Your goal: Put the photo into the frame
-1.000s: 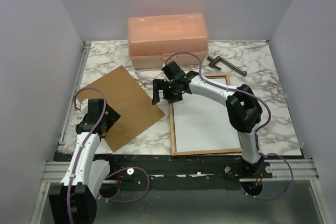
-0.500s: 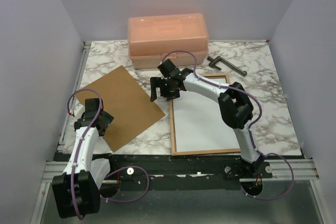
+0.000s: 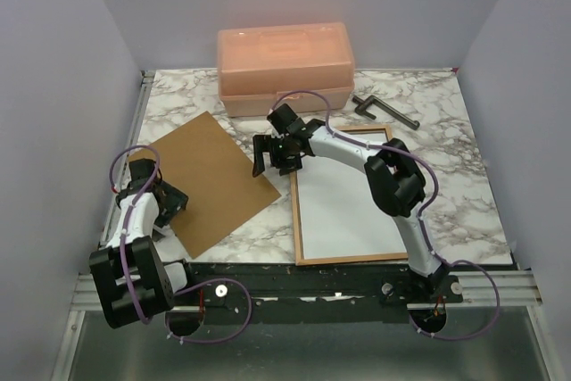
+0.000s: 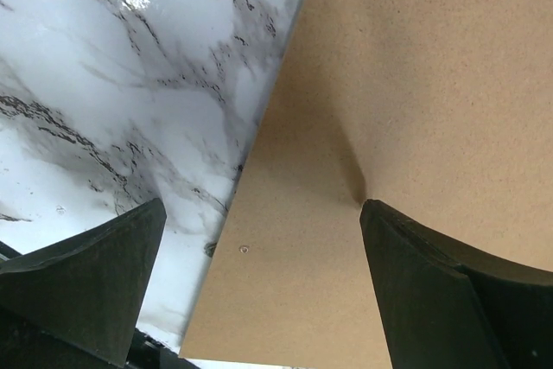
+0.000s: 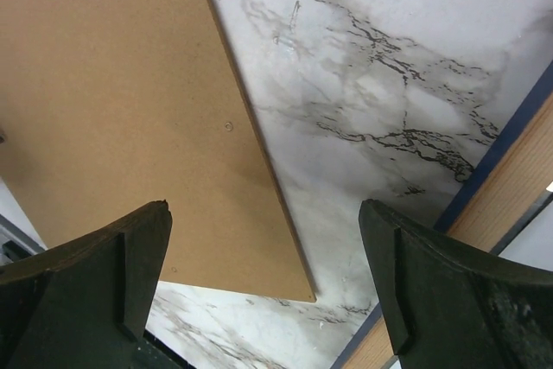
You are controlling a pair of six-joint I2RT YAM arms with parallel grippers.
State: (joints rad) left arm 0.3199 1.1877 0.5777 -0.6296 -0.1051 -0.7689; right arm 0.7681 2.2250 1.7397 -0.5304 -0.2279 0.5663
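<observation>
We see the photo (image 3: 348,207), white side up, inside the frame (image 3: 357,259).
Our left gripper (image 4: 259,213) and right gripper (image 5: 263,213) stand apart, empty, above the brown board (image 3: 210,176).

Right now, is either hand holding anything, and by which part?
Nothing is held. The left hand is open over the edge of the backing board; the right hand is open over the table beside the frame.
</observation>
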